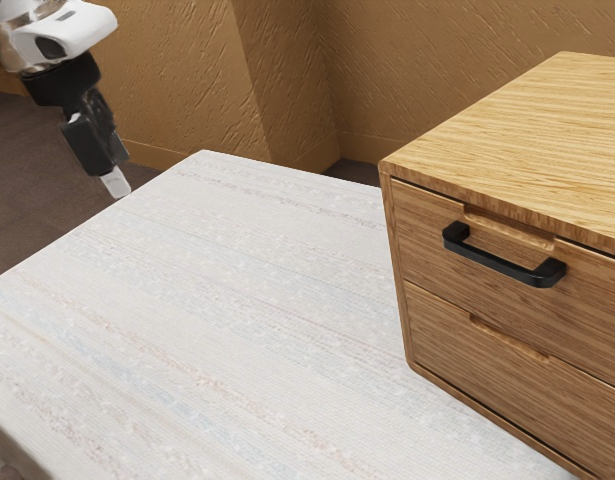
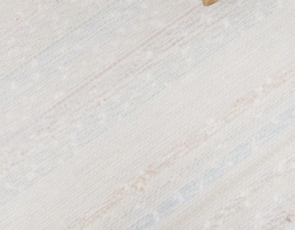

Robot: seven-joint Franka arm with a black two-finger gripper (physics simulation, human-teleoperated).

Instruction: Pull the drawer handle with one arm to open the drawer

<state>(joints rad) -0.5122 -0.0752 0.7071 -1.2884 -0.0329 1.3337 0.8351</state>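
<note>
A pale woven-look table spreads across the scene. A wooden cabinet stands on it at the exterior view's right, with two drawers. The top drawer looks shut. The gripper hangs above the table's far corner at the exterior view's upper left, well apart from the cabinet; I cannot tell how wide it stands. The black handle sits on the top drawer's front
</note>
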